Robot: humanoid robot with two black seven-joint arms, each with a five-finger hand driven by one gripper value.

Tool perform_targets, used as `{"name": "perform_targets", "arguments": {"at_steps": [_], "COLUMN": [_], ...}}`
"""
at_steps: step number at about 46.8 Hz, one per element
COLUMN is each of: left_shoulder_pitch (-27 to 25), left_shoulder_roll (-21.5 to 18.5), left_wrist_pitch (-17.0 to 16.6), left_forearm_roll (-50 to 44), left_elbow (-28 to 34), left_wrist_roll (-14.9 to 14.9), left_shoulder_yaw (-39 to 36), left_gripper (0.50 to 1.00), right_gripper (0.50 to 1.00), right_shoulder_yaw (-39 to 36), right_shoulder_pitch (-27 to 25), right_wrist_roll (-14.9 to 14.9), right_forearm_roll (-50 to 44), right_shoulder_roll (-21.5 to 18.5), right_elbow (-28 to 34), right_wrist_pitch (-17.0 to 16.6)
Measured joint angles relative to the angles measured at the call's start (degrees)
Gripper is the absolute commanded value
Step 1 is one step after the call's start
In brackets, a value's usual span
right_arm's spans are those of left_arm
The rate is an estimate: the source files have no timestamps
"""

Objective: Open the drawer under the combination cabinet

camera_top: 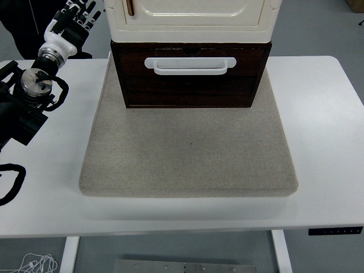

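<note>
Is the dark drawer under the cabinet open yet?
Shut or nearly so: the drawer front sits about level with the cabinet above; white handle untouched.

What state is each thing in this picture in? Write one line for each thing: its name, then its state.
Drawer: shut, its front flush with the cabinet base.
Drawer handle: untouched, no hand on it.
Cabinet door: closed.
Mat: lying flat on the table, under the cabinet.
Left hand: raised left of the cabinet, fingers spread, holding nothing.
</note>
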State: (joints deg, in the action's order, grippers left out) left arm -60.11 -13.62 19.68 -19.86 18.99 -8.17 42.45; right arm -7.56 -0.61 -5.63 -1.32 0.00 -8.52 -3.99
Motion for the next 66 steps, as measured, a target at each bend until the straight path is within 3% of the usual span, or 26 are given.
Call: {"name": "perform_targets", "arguments": {"at_steps": [46,66], "left_shoulder_pitch": [-0.5,-9.5], "left_shoulder_roll": [-0.3,-7.9], "left_wrist_pitch": [-0.2,-4.8], "left_forearm_roll": [0.7,3.1], "left_elbow": [-0.6,-0.1], "left_wrist_roll": [0.0,0.0], "left_shoulder_yaw": [4.1,2.8], "left_gripper": [1.000,1.000], "right_gripper": [0.926,0.926], "right_shoulder_yaw": [0.0,0.0], "right_shoulder_pitch": [0.0,0.0], "right_wrist_roll": [0.0,0.0], "right_forearm_roll": [0.0,0.0], "right_shoulder_roll": [0.0,0.0], "right_elbow": [0.0,0.0], "right_wrist_pitch": [-0.1,0.0]}}
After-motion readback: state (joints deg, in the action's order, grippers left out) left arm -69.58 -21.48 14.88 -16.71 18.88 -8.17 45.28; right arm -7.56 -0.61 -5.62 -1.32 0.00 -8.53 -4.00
